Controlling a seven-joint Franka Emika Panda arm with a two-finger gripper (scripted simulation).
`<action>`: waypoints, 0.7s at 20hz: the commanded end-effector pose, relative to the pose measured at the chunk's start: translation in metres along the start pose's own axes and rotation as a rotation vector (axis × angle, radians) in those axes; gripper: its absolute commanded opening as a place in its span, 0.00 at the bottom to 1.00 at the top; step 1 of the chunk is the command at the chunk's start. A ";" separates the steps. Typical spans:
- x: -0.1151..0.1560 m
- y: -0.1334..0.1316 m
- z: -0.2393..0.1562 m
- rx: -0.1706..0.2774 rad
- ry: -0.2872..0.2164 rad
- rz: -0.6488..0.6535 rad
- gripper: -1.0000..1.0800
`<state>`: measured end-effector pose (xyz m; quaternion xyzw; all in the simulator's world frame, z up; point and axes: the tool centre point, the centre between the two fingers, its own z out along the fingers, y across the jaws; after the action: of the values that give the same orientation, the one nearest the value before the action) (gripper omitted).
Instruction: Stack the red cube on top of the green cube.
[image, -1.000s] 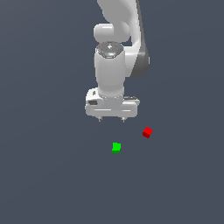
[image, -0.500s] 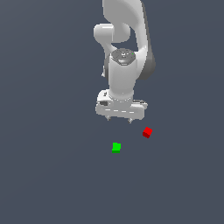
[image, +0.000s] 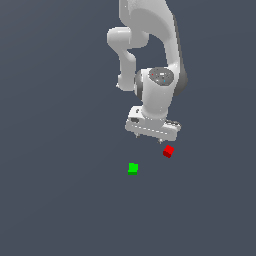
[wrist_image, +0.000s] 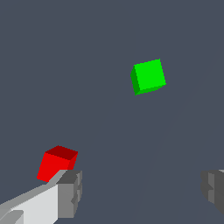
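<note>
Lowered and swung toward the exterior view's right since a second ago, so that the gripper (image: 152, 137) now hangs just above and beside the red cube (image: 168, 151), where before it sat higher and further to the left; both cubes unmoved.

Exterior view: jaws spread wide, holding nothing, short fingertips pointing down at the grey floor (image: 55, 200). Fingertip on the exterior view's right close over the red cube, contact not clear. White arm (image: 150, 30) coming down from the top centre of the frame, bent at an elbow, wrist tilted so the hand leans to the lower right. One red cube right of centre, just under the gripper's right end. One green cube (image: 132, 168) a little lower and to the left, near the middle of the frame, apart from the red one and clear of the gripper.

Wrist view: gripper (wrist_image: 142, 189) wide open, nothing between the fingers, one grey pad (wrist_image: 70, 192) at one edge and the other pad at the opposite edge. Red cube (wrist_image: 57, 163) just beyond the first pad, outside the gap, partly hidden by the finger. Green cube (wrist_image: 148, 76) farther off on bare floor (wrist_image: 65, 65), well apart from the red. Count: one gripper, one red cube, one green cube.
</note>
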<state>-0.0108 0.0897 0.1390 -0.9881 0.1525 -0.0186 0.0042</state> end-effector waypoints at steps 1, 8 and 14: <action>-0.008 -0.013 0.009 -0.003 -0.004 0.040 0.96; -0.025 -0.053 0.035 -0.011 -0.016 0.152 0.96; -0.034 -0.082 0.053 -0.016 -0.025 0.231 0.96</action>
<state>-0.0172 0.1712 0.0896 -0.9668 0.2555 -0.0054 0.0007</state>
